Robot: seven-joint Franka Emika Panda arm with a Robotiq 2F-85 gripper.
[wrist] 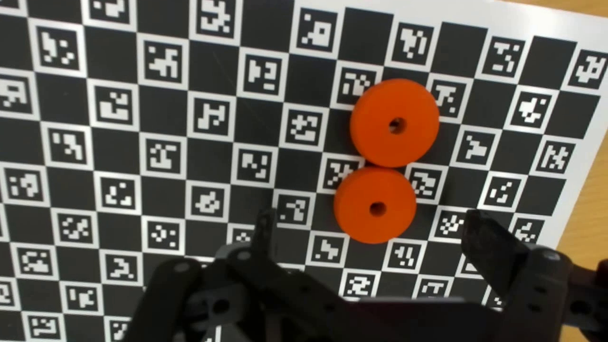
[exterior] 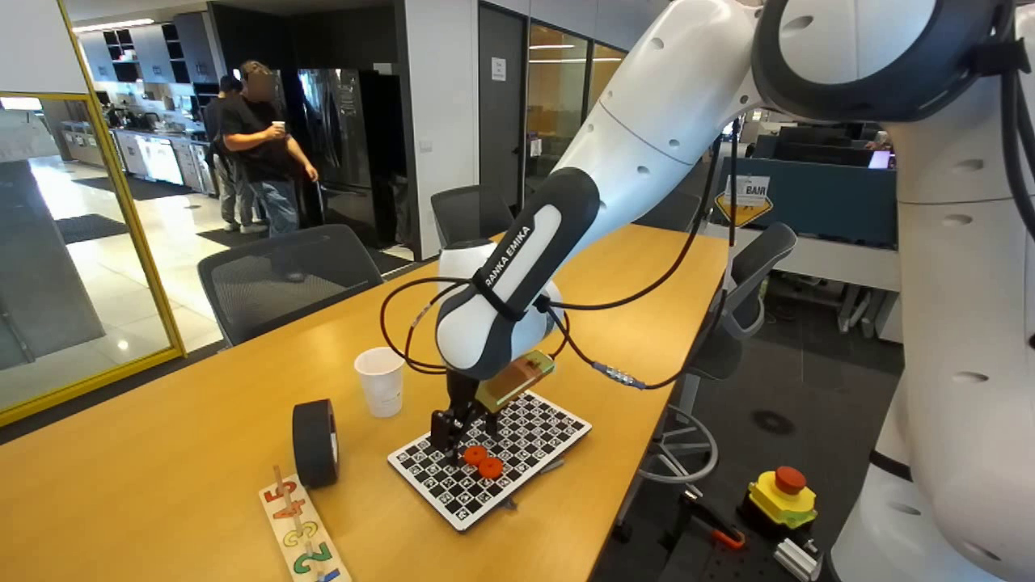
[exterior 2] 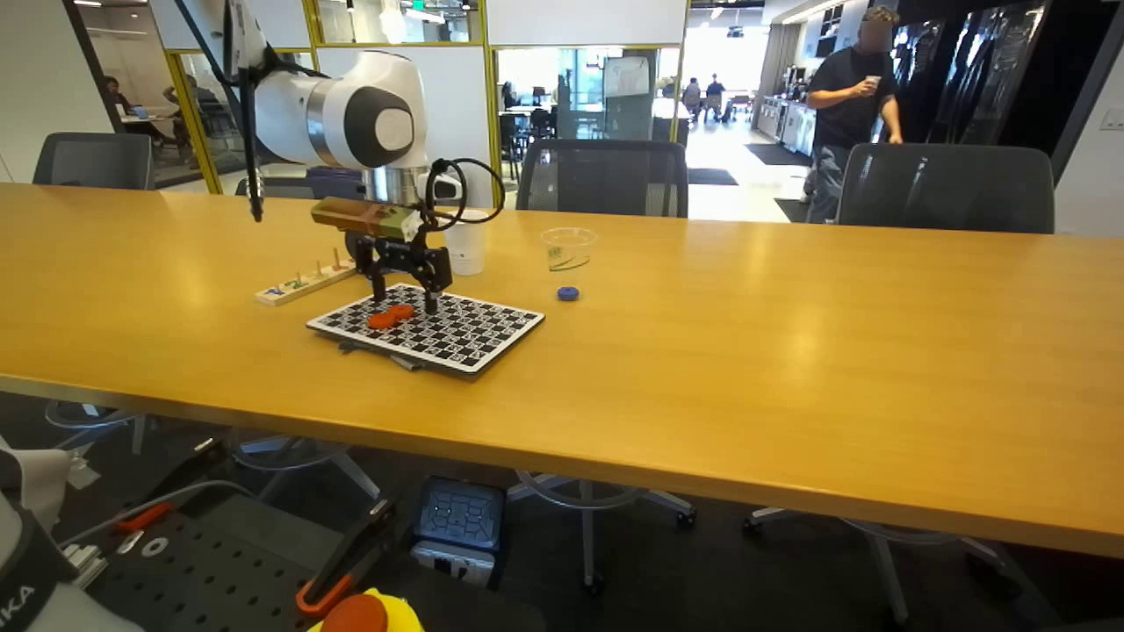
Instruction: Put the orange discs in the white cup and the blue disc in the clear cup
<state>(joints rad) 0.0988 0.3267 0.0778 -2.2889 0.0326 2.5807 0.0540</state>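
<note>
Spread wide, the black hand points down at the checkered board. Two orange discs lie flat on that board, side by side and touching. Each one has a round hole in the middle. In the wrist view, one disc shows between the two fingers, with a gap on each side, and the other shows a little higher up. You cannot tell if the fingertips touch the board.

The board lies on a big yellow-brown wooden desk, and a grey piece pokes out from under its edge, too small to make out. In both exterior views, a white cup stands upright on the desk near the board. In an exterior view, a clear cup with green marks stands upright too, well apart from the hand. Just beside it, on the desk, lies the blue disc.

A black roll stands on its edge, and next to it is a wooden number board with bright numbers on it. White and thick, the robot arm reaches over the desk. A round red button on a yellow box sits near the foot of the arm. Dark chairs stand around the desk, and farther back a person in a black shirt holds a small cup.
</note>
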